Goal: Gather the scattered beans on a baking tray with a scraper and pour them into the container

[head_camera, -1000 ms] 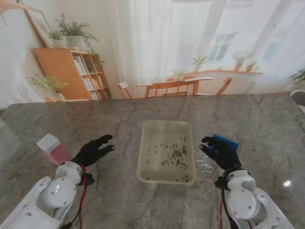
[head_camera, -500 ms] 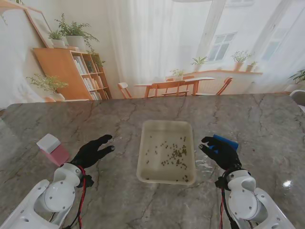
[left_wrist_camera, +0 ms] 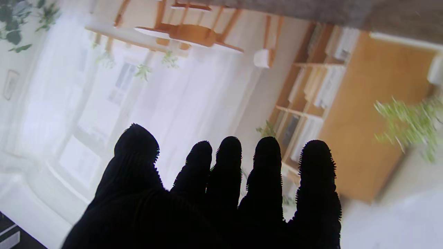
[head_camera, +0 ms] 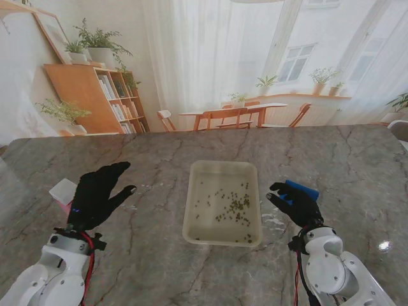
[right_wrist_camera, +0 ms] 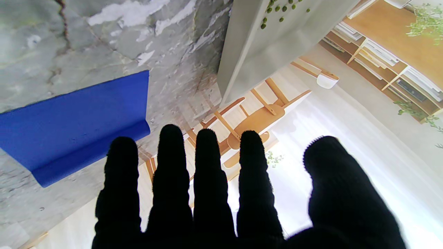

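Observation:
A cream baking tray (head_camera: 191,210) lies at the table's middle with several green beans (head_camera: 233,207) scattered in it. The blue scraper (head_camera: 303,189) lies flat on the table right of the tray; in the right wrist view the scraper (right_wrist_camera: 74,124) shows just past my fingertips. My right hand (head_camera: 294,203) hovers open over the scraper's near end, holding nothing. My left hand (head_camera: 97,194) is raised and open to the left of the tray, partly hiding the pink container with a white lid (head_camera: 64,191). The left hand (left_wrist_camera: 214,193) holds nothing.
The marble table (head_camera: 159,268) runs to a far edge, with a shelf and chairs behind it. The tray's corner (right_wrist_camera: 249,52) appears in the right wrist view.
My left hand has lifted higher and swung left toward me, now covering part of the pink container. The right hand, scraper and tray have not moved.

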`<state>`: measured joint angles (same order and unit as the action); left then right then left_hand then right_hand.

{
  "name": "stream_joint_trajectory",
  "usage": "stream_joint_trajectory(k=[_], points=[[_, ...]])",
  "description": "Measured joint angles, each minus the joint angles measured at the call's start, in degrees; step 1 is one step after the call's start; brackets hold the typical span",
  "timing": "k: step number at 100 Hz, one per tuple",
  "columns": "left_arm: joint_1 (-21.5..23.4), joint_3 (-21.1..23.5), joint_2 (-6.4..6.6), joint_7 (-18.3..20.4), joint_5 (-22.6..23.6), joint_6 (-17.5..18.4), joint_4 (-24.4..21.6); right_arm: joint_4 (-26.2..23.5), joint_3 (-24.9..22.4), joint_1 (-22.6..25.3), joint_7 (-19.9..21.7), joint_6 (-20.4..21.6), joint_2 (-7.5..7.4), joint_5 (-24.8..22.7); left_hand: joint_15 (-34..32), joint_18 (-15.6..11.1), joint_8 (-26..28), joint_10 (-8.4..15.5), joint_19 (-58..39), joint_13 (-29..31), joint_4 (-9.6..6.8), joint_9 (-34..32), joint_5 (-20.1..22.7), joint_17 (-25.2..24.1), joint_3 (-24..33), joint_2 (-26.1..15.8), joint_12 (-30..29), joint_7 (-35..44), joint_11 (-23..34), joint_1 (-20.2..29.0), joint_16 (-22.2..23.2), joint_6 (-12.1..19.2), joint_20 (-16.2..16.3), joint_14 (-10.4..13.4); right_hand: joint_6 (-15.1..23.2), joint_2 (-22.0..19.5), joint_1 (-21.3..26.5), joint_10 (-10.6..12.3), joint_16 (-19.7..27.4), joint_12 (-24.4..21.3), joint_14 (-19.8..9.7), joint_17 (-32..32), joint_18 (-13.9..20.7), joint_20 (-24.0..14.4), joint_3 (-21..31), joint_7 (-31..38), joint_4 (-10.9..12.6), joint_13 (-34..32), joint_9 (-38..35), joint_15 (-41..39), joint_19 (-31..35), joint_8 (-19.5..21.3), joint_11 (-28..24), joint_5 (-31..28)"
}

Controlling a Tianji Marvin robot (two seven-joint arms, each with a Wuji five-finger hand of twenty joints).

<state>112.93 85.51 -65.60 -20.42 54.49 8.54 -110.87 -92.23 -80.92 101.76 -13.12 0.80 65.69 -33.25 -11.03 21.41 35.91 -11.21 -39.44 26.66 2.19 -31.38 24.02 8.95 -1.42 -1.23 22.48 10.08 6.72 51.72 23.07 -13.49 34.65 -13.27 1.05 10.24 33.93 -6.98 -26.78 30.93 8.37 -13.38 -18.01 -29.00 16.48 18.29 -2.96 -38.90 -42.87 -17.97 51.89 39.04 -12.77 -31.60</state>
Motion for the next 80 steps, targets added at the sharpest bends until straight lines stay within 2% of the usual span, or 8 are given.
stream_joint_trajectory(k=[13,20,28,36,48,56,66,80], points=[[3.78,5.82,0.26,-0.09,2.7,-3.12,-3.35,-0.12,0.0,0.1,0.0,-0.44,0.0,-0.06,0.58,-0.69,3.24,0.02,-0.03,-2.68,0.0,1.89,-0.21,-2.16,0.0,0.0,1.26,0.71,-0.08,0.0,0.09,-0.03,0.01,0.02,-0.01,0.0,0.01,0.0,0.0,0.0,0.0,0.0,-0.03,0.0,0.0,0.0,0.0,0.0,-0.02,0.0,0.04,0.0,0.0,-0.06],[5.5,8.88,0.34,0.25,3.51,-5.22,-4.24,-0.15,0.01,0.12,0.11,-0.51,0.0,-0.08,0.87,-0.72,4.38,-0.16,1.3,-5.61,0.0,4.28,-2.72,-3.96,0.0,0.0,1.33,0.31,-0.2,0.0,0.1,-1.57,-0.77,-0.04,-0.01,0.0,0.0,0.0,0.0,0.0,0.0,0.0,-0.04,0.0,0.0,0.0,0.0,0.0,-0.03,0.0,0.04,0.0,0.0,-0.09],[7.11,11.75,0.42,1.86,3.36,-7.01,-4.66,-0.15,0.08,0.11,0.26,-0.51,-0.01,-0.09,1.99,-0.73,4.89,-1.55,4.38,-8.55,0.0,7.43,-5.02,-5.92,0.0,0.0,1.11,-0.95,-1.34,-0.23,-1.02,-4.23,-2.46,-0.52,-0.01,0.0,0.01,0.0,0.0,0.0,0.0,0.0,-0.05,0.0,0.0,0.0,0.0,0.0,-0.24,0.0,0.05,0.0,0.0,-0.1],[8.42,13.38,0.53,3.56,2.84,-9.41,-4.67,-0.14,0.17,0.06,0.53,-0.51,-0.05,-0.08,2.72,-0.77,1.86,-3.01,7.74,-11.11,0.0,10.88,-8.03,-7.42,0.0,0.0,-0.65,-3.58,-2.27,-1.09,-2.58,-6.41,-4.33,-0.95,-0.01,0.0,0.01,-0.04,0.0,0.0,0.0,0.0,-0.07,0.0,0.0,0.0,0.0,0.0,-0.63,0.0,0.06,0.0,0.0,-0.14],[9.77,14.25,0.54,3.21,1.74,-12.7,-3.46,-0.1,0.32,-0.06,0.95,-0.51,-0.12,-0.02,3.88,-0.79,-3.01,-4.85,12.5,-13.75,0.0,14.44,-11.83,-8.86,-0.4,0.78,-2.33,-6.9,-3.47,-2.6,-4.42,-9.03,-6.44,-1.51,-0.02,0.0,0.01,-0.05,0.0,0.0,0.0,0.0,-0.07,0.0,0.0,0.0,0.0,0.0,-0.63,0.0,0.07,0.0,0.0,-0.17],[10.1,14.42,0.44,3.07,-1.19,-13.86,-1.81,-0.08,0.45,-0.13,1.1,-0.51,-0.16,0.0,5.15,-0.81,-6.14,-5.9,15.89,-16.15,0.0,16.76,-14.06,-9.69,-0.73,1.18,-3.56,-7.66,-3.84,-4.06,-5.57,-10.46,-7.83,-1.97,-0.02,0.0,0.01,-0.06,0.0,0.0,0.0,0.0,-0.08,0.0,0.0,0.0,0.0,0.0,-0.63,0.0,0.08,0.0,0.0,-0.19],[10.26,14.42,0.25,3.25,-2.89,-15.35,0.3,-0.05,0.61,-0.24,1.27,-0.51,-0.21,0.03,5.79,-0.93,-12.52,-7.37,20.71,-18.96,0.0,19.1,-14.07,-10.37,-0.4,1.19,-4.96,-9.03,-4.41,-5.18,-6.83,-12.11,-9.19,-2.45,-0.03,0.0,0.01,-0.06,0.0,0.0,0.0,0.0,-0.09,0.0,0.0,0.0,0.0,0.0,-0.63,0.0,0.08,0.0,0.0,-0.19],[10.41,14.29,0.06,2.21,-2.04,-16.56,3.47,0.0,0.78,-0.41,1.59,-0.51,-0.25,0.04,5.79,-1.44,-17.11,-8.57,22.78,-19.78,0.0,20.29,-14.07,-10.73,-0.56,1.2,-5.18,-9.72,-4.5,-7.25,-7.38,-13.08,-9.23,-2.7,-0.04,0.0,0.01,-0.07,0.0,0.0,0.0,0.0,-0.09,0.0,0.0,0.0,0.0,0.0,-0.82,0.0,0.09,0.0,0.0,-0.2]])
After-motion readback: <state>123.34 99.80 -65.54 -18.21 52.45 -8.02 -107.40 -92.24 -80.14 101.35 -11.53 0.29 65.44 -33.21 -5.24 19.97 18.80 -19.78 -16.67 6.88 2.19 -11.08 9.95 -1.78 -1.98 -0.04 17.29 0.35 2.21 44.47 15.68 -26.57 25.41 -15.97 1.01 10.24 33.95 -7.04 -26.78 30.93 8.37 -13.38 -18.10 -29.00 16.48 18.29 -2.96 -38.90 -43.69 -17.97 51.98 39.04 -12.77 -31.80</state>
